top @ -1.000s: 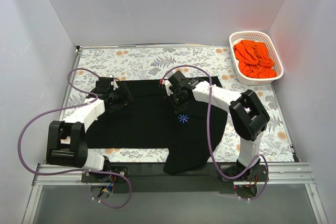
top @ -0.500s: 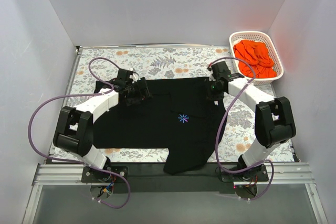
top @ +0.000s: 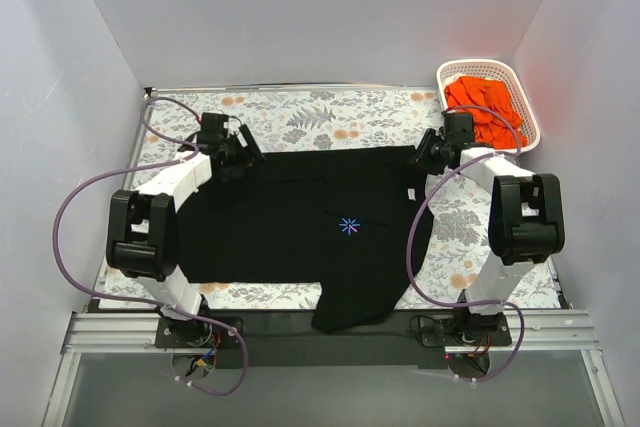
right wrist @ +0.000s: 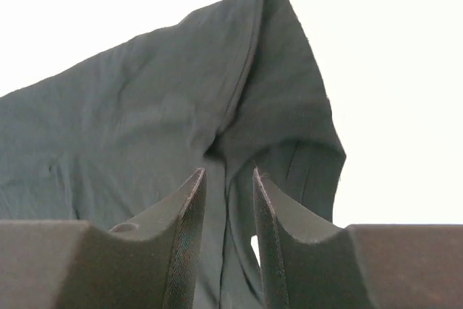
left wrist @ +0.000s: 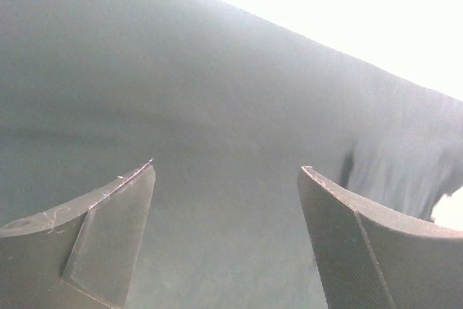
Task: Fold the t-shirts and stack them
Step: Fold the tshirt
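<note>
Our right gripper (right wrist: pixel 226 175) is part open over the black t-shirt (top: pixel 290 222) at its far right corner, while our left gripper (left wrist: pixel 227 168) gapes, unclenched, over the far left. The shirt lies spread on the table (top: pixel 300 122). If we pull one-sided, it'll likely skew and bunch.

The t-shirt (top: pixel 290 222) lies on the table (top: pixel 300 117) (basket (top: pixel 492 155) of tees (top: pixel 485 107) far right).

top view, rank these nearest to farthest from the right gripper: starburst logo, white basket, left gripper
Measured from the right gripper, at the shirt's far right corner:
1. white basket, just beyond it in the table's far right corner.
2. starburst logo, on the black t-shirt, mid-table.
3. left gripper, across the shirt at its far left corner.
</note>
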{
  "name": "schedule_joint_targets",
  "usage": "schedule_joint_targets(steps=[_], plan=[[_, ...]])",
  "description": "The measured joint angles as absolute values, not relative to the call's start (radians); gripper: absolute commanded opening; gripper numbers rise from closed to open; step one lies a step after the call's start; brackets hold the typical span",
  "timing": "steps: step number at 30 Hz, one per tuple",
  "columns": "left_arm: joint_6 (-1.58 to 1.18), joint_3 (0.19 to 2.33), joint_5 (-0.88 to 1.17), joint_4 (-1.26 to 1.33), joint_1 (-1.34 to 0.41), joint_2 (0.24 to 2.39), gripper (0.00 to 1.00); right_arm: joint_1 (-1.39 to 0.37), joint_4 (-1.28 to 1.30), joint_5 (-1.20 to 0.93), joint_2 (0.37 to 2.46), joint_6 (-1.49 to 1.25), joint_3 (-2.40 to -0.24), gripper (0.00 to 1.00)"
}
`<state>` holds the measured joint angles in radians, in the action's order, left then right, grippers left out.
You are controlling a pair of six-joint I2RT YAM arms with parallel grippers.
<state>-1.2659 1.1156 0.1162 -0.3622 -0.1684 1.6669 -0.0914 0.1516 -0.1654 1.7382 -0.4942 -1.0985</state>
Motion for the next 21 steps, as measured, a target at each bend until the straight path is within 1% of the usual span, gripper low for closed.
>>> schedule_joint_targets(steps=[6, 12, 16, 17, 20, 21], plan=[[-1.265, 1.259, 0.093, -0.352, -0.068, 1.805, 0.73, -0.078, 0.094, -0.192, 1.850, -0.553, -1.145, 0.34], [-1.257, 1.365, 0.068, -0.336, -0.051, 1.942, 0.73, -0.059, 0.041, -0.220, 1.890, -0.596, -1.168, 0.34], [-1.253, 1.392, 0.059, -0.333, -0.044, 2.003, 0.73, -0.049, 0.014, -0.236, 1.909, -0.609, -1.170, 0.33], [-1.253, 1.396, 0.058, -0.334, -0.041, 2.012, 0.73, -0.046, 0.010, -0.239, 1.916, -0.611, -1.170, 0.32], [-1.253, 1.413, 0.054, -0.333, -0.032, 2.039, 0.73, -0.038, 0.000, -0.247, 1.938, -0.616, -1.170, 0.24], [-1.253, 1.420, 0.049, -0.328, -0.031, 2.043, 0.73, -0.036, -0.001, -0.251, 1.944, -0.617, -1.170, 0.17]])
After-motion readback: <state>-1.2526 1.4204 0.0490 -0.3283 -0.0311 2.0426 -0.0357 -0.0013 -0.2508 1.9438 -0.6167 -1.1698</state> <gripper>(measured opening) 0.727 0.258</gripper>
